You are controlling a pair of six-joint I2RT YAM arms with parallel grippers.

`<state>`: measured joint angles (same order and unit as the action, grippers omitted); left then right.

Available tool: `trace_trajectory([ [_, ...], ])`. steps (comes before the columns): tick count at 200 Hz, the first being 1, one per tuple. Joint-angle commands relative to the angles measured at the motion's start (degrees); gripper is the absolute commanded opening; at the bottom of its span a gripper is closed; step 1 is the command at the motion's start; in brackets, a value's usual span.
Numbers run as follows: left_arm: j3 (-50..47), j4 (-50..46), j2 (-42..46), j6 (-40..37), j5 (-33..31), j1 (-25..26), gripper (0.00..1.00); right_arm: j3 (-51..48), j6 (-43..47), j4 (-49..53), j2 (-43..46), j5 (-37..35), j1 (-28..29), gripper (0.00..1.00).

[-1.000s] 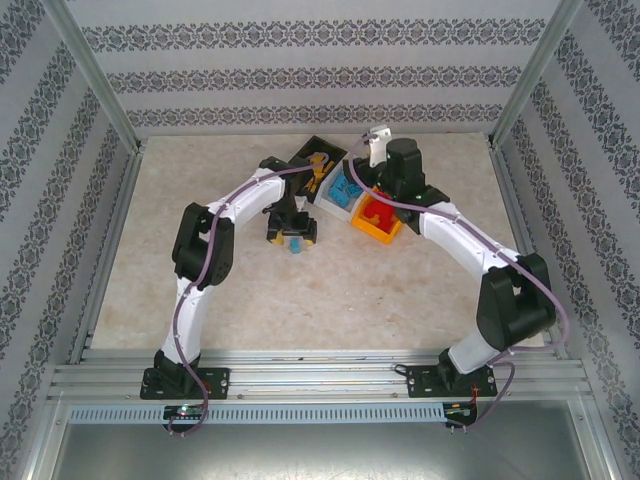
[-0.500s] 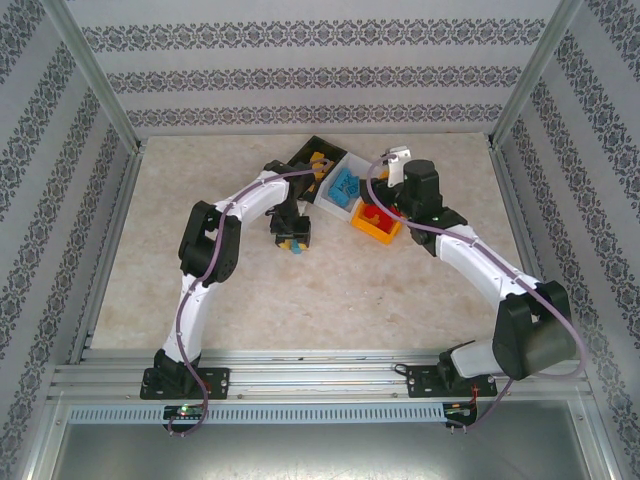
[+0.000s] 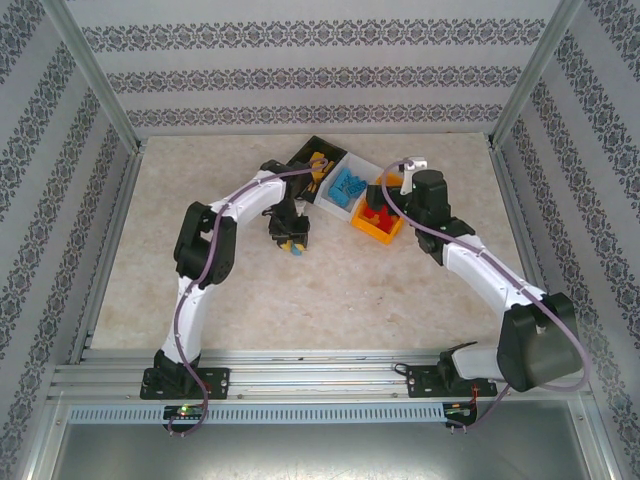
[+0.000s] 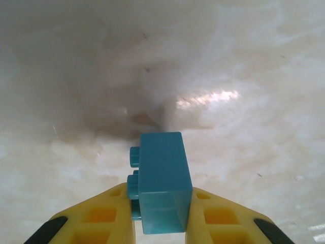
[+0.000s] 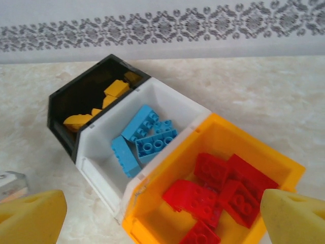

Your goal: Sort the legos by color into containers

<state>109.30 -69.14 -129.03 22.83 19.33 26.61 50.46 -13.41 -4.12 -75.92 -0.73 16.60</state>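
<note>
Three bins (image 5: 99, 183) | left jaws gripping blue brick (image 4: 162, 183) near them | right jaws wide apart above bins

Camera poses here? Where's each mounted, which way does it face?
Top external: above and behind the arms, looking down on the table; left arm and right arm show, bases at bottom.
Left wrist: on the left arm, facing down at the tabletop; left gripper shut on a blue brick.
Right wrist: on the right arm, facing the black bin, white bin and orange bin; right gripper open, fingertips at lower corners.
Shared: top external and right wrist both show the bins; top external and left wrist, the brick.
</note>
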Motion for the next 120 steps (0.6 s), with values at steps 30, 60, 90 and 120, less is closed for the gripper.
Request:
trace_trajectory([
  [30, -0.86, 1.02, 6.96, -5.34, 5.79, -0.42, 0.24, -3.49, -8.13, 1.96, 7.98, -14.11, -1.48, 0.98],
  [60, -1.36, 3.04, 9.41, -6.46, 10.42, -0.42, 0.24, -6.16, -14.0, 5.02, 12.99, -15.87, -4.13, 0.98],
  [90, -1.19, 7.69, 11.97, -3.71, 18.92, -0.42, 0.25, -11.68, -17.36, 3.5, 18.88, -17.79, -5.92, 0.98],
  [120, 0.48, 15.24, 14.52, 1.89, 25.55, -0.42, 0.26, -15.65, -20.79, 4.57, 23.42, -16.92, -7.19, 0.98],
])
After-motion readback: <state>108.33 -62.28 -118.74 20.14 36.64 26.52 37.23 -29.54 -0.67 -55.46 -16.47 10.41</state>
